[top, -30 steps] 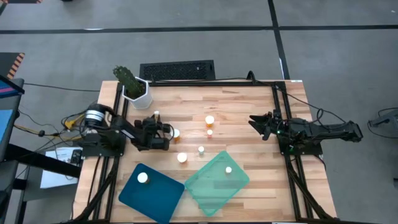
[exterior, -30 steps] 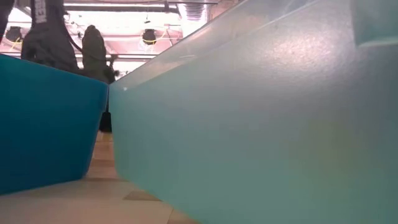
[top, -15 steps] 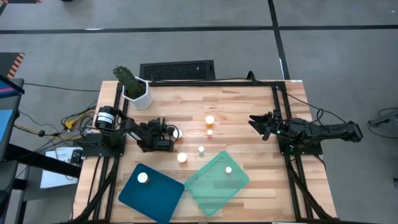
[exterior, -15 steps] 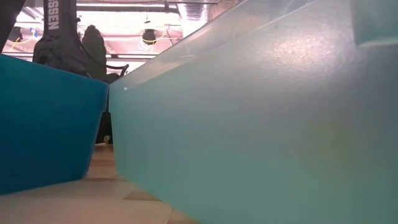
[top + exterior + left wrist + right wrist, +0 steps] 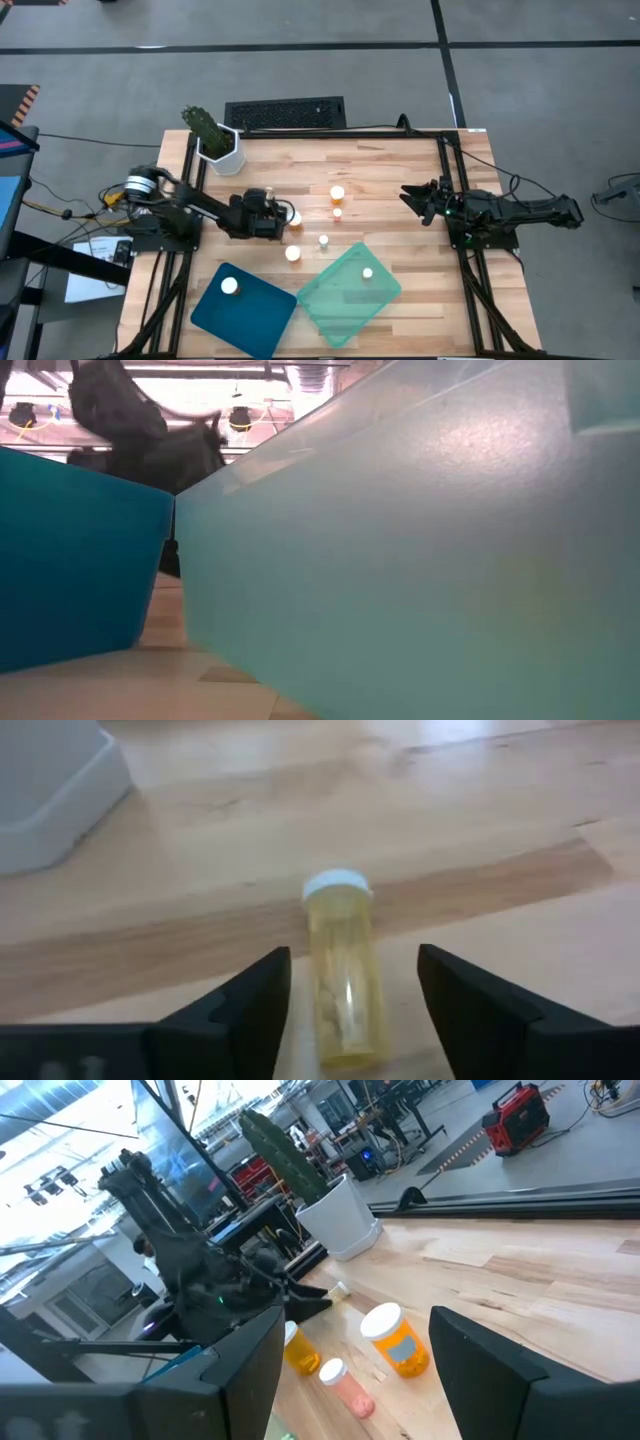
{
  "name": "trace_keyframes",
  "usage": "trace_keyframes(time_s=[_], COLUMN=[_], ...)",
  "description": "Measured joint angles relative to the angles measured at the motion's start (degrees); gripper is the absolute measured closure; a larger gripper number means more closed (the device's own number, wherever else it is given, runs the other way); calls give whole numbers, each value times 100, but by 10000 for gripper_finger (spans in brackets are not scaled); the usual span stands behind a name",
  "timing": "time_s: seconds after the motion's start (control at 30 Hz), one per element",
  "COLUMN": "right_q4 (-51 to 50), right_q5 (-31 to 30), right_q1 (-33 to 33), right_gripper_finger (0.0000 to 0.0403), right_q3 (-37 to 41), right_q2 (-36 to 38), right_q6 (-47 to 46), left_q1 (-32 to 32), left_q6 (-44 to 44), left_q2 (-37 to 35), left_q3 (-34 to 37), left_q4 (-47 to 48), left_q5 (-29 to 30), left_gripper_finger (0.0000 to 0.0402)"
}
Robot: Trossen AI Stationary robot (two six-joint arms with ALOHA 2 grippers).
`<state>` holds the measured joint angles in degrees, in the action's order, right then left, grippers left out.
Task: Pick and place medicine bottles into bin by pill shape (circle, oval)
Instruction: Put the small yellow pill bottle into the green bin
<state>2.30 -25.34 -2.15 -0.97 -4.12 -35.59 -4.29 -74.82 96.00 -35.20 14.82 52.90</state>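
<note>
A small amber bottle with a white cap (image 5: 343, 978) lies on its side on the wooden table, cap pointing away from my left gripper; it also shows in the high view (image 5: 292, 214). My left gripper (image 5: 352, 1005) is open, one finger on each side of the bottle, touching nothing I can see; the high view (image 5: 281, 217) shows it left of centre. More bottles stand on the table: a wider one (image 5: 337, 193), a small one (image 5: 337, 212), and two others (image 5: 323, 241), (image 5: 292, 254). My right gripper (image 5: 412, 197) waits open at the right.
A blue tray (image 5: 205, 310) holds one bottle (image 5: 230, 286). A teal tray (image 5: 345, 305) holds another (image 5: 367, 272). Both trays stand near the front edge and fill the low view (image 5: 80, 560), (image 5: 420, 560). A white pot with a green plant (image 5: 222, 148) stands at the far left corner.
My left gripper has moved toward the table's right edge, low over the table, up to the lying bottle, so that its fingers now stand on either side of it. The bottle has moved a little the same way.
</note>
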Motion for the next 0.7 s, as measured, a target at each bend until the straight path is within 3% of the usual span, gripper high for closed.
trace_keyframes(time_s=[0.13, 0.27, 0.37, 0.5, 0.7], right_q4=[9, 21, 33, 63, 66], right_q5=[-3, -6, -15, -25, -26], right_q1=[0, 2, 4, 6, 4], right_gripper_finger=[143, 143, 143, 143, 143], right_q3=[0, 1, 2, 4, 4], right_q2=[2, 0, 2, 2, 2], right_q6=[1, 0, 0, -1, -1], left_q1=[320, 815, 1224, 1844, 2853], left_q6=[73, 339, 719, 1541, 2662], left_q2=[-667, -1255, -1556, -1675, -1391], left_q3=[-195, -308, -431, -601, -631], left_q4=[910, 1157, 1272, 1413, 1363], left_q5=[-635, -1640, -2054, -2330, -3748], left_gripper_finger=[159, 151, 150, 150, 150])
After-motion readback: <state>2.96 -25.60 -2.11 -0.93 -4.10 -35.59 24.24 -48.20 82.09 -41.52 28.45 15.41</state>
